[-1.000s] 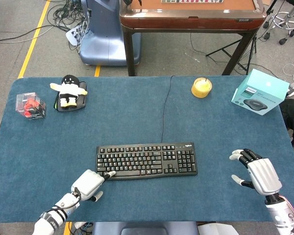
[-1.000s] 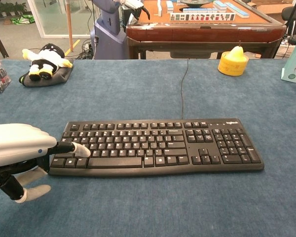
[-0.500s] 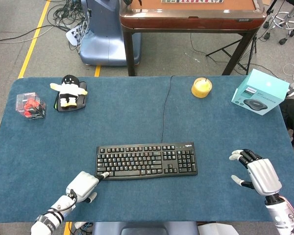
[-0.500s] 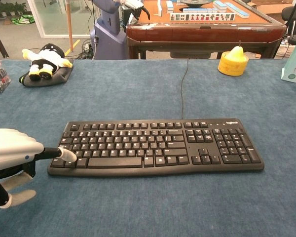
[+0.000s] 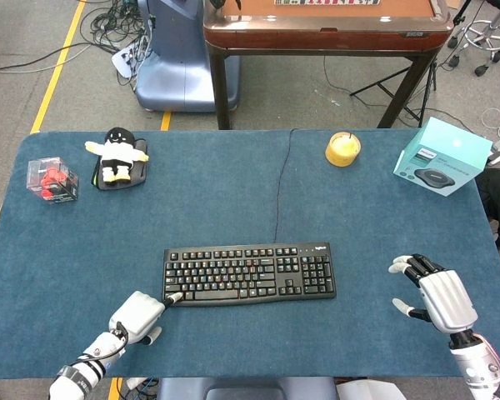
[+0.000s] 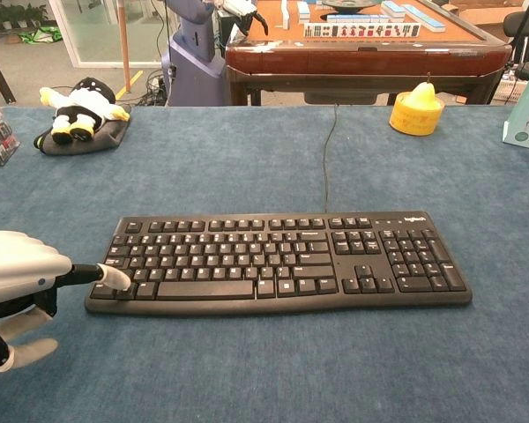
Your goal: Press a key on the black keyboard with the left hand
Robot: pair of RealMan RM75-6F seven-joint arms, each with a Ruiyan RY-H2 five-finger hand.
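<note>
Left robot hand (image 6: pixel 18 282) back, fingertip at black keyboard (image 6: pixel 282 261) corner.

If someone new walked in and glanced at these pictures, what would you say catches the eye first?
Probably the black keyboard in the middle of the blue table, with the left hand at its near left corner, one finger stretched out to the bottom-row keys. Next, the right hand, fingers spread, holding nothing, at the table's right edge, and the yellow object at the far side.
</note>
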